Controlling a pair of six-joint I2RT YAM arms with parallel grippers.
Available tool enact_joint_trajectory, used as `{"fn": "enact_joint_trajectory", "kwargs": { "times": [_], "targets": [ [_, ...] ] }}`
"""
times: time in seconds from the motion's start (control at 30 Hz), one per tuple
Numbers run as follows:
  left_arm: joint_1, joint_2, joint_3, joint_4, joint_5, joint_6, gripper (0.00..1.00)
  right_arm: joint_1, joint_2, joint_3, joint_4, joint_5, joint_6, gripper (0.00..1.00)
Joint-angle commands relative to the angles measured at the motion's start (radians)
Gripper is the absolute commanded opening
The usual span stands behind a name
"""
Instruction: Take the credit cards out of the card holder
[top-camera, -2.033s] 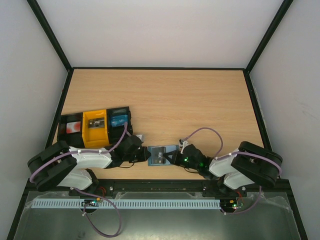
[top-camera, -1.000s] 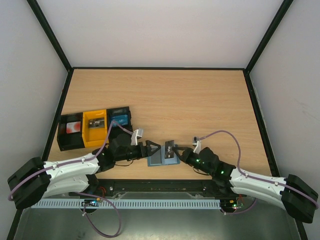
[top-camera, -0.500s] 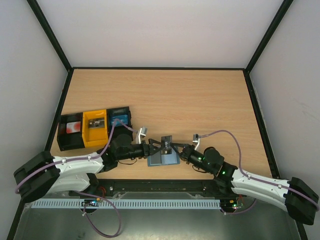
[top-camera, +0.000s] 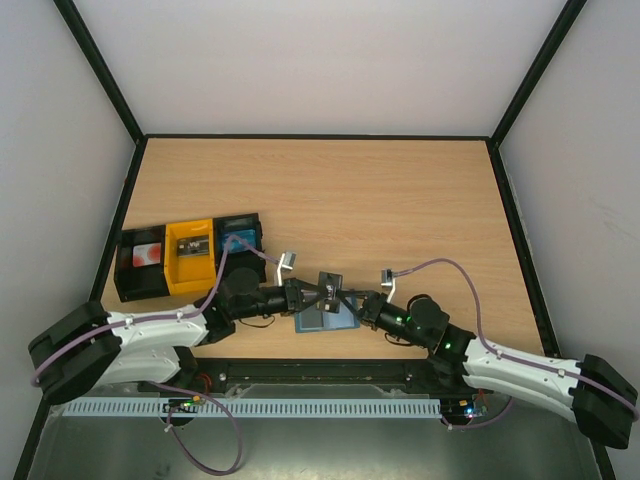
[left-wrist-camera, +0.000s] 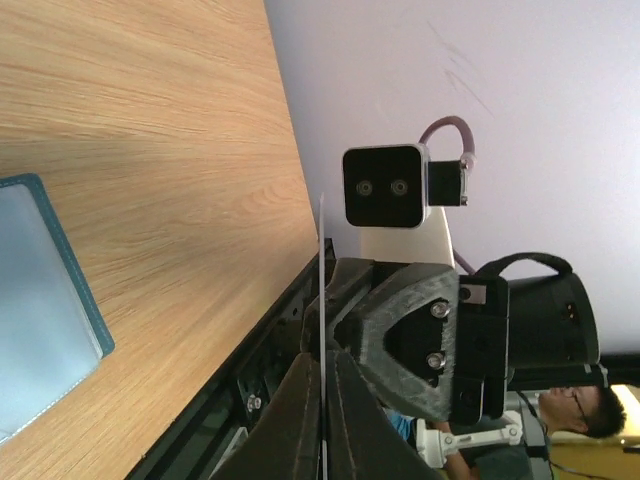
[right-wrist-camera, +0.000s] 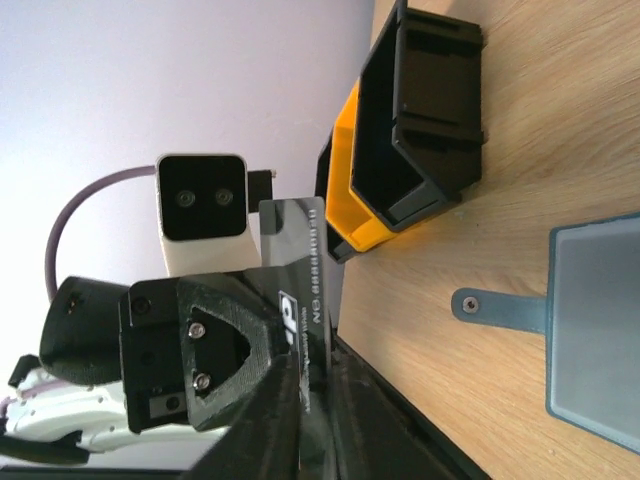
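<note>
The teal-blue card holder (top-camera: 322, 321) lies open on the table near the front edge, its pale inner panel up; the left wrist view shows its corner (left-wrist-camera: 40, 310), the right wrist view its panel and tab (right-wrist-camera: 598, 320). Just above it, a dark credit card (top-camera: 330, 286) is held roughly flat between both grippers. My left gripper (top-camera: 317, 293) is shut on the card, seen edge-on as a thin line (left-wrist-camera: 322, 250) between its jaws (left-wrist-camera: 322, 375). From the other side, my right gripper (top-camera: 346, 298) has its jaws (right-wrist-camera: 315, 375) close around the same card (right-wrist-camera: 300, 260).
Three box trays stand at the left: a black tray (top-camera: 141, 262) with a red-and-white card, a yellow tray (top-camera: 192, 256) and a black tray (top-camera: 240, 240) with a blue card. The black table frame (top-camera: 320, 368) runs just in front of the holder.
The right gripper has raised the card off the holder and brought it to the left gripper. The left jaws, open a second ago, have closed on the card.
</note>
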Motion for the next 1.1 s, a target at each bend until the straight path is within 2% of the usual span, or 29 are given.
{"fn": "enact_joint_trajectory", "kwargs": {
  "times": [0.0, 0.17, 0.3, 0.37, 0.57, 0.87, 1.07],
  "targets": [
    [-0.005, -0.09, -0.014, -0.08, 0.041, 0.072, 0.03, 0.008, -0.088, 0.081, -0.179, -0.053, -0.149, 0.16],
    [-0.005, -0.23, 0.019, -0.35, 0.041, 0.203, 0.03, 0.007, -0.196, 0.211, -0.544, -0.012, -0.359, 0.32],
    [-0.005, -0.268, 0.07, -0.536, 0.091, 0.3, 0.03, 0.007, -0.19, 0.346, -0.794, 0.008, -0.528, 0.34],
    [-0.006, -0.276, 0.075, -0.564, 0.135, 0.323, 0.03, 0.006, -0.164, 0.406, -0.855, -0.014, -0.604, 0.35],
    [-0.006, -0.305, 0.065, -0.568, 0.219, 0.348, 0.03, 0.007, 0.0, 0.552, -0.96, -0.162, -0.763, 0.41],
    [-0.014, -0.303, 0.051, -0.55, 0.284, 0.404, 0.03, 0.006, 0.158, 0.605, -0.936, -0.341, -0.849, 0.51],
    [-0.019, -0.318, 0.032, -0.529, 0.314, 0.417, 0.03, 0.007, 0.208, 0.587, -0.92, -0.379, -0.884, 0.55]
  ]
}}
